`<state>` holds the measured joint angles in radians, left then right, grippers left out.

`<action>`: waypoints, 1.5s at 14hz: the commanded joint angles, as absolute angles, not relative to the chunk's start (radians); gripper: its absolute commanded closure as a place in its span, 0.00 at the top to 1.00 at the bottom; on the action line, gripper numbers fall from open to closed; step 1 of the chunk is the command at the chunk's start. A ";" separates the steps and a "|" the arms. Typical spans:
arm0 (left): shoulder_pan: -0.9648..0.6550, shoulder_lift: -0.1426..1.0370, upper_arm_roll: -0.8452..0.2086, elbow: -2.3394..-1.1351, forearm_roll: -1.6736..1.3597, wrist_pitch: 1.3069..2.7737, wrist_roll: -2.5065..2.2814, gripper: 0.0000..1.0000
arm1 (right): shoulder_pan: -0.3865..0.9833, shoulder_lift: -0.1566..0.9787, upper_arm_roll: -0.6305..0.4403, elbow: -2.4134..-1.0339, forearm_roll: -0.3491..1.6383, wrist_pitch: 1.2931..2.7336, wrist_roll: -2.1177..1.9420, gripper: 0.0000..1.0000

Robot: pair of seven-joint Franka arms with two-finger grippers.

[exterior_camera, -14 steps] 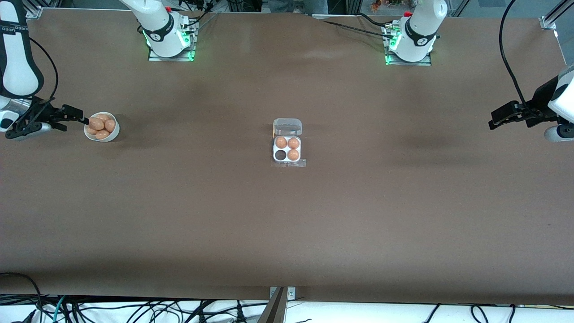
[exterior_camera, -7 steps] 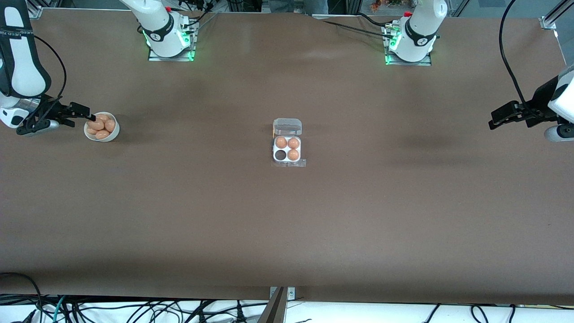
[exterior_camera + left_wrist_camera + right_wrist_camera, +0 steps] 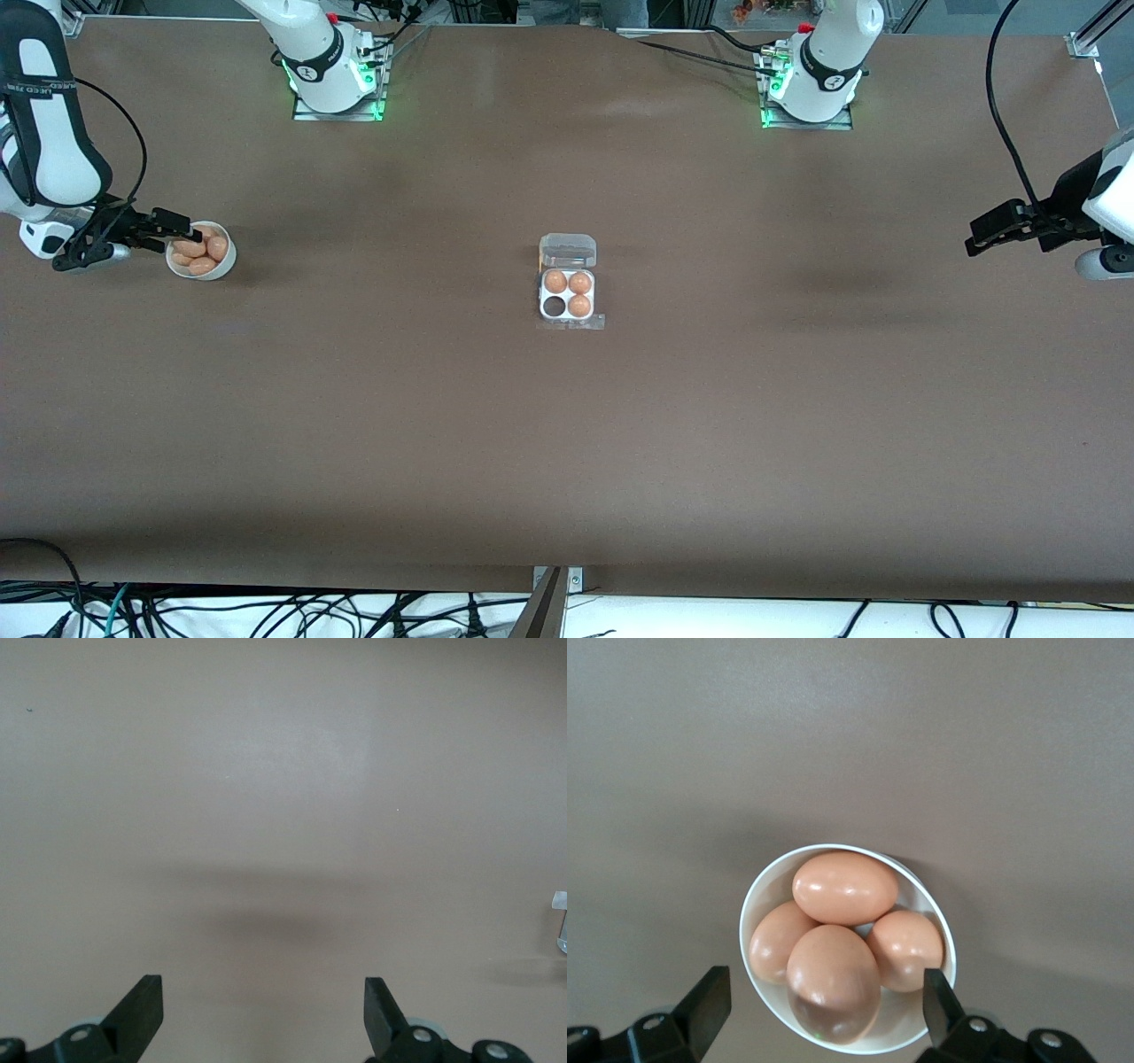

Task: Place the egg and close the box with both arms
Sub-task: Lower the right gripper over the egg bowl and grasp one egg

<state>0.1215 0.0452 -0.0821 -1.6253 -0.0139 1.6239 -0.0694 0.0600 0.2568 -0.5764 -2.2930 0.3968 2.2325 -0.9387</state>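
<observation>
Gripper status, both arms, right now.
Left gripper: open, empty, over bare table at the left arm's end, waiting.
Right gripper: open, holding nothing, fingers either side of the eggs in the bowl.

We see the right gripper (image 3: 188, 234) low at the right arm's end of the table, fingers (image 3: 707, 1003) spread wide apart, wrist tilted down, forearm upright above it. The left gripper (image 3: 974, 239) hangs in the air over the left arm's end of the table, fingers (image 3: 142, 1001) fully apart, holding nothing; that arm waits.
</observation>
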 commanded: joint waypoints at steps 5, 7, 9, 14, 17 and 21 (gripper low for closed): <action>0.130 0.054 -0.087 -1.597 -0.026 1.598 -0.046 1.00 | 0.051 0.259 -0.572 -2.301 0.423 2.238 -0.966 0.65; 0.130 0.055 -0.087 -1.597 -0.026 1.598 -0.046 1.00 | 0.051 0.261 -0.572 -2.301 0.423 2.237 -0.966 0.57; 0.130 0.055 -0.087 -1.597 -0.026 1.598 -0.046 1.00 | 0.051 0.261 -0.572 -2.299 0.423 2.224 -0.966 0.49; 0.130 0.055 -0.087 -1.597 -0.026 1.600 -0.046 1.00 | 0.051 0.264 -0.572 -2.296 0.423 2.221 -0.966 0.39; 0.130 0.055 -0.086 -1.597 -0.026 1.598 -0.045 1.00 | 0.052 0.262 -0.571 -2.293 0.422 2.217 -0.963 0.35; 0.130 0.055 -0.087 -1.597 -0.026 1.598 -0.046 1.00 | 0.058 0.261 -0.568 -2.235 0.422 2.143 -0.951 0.35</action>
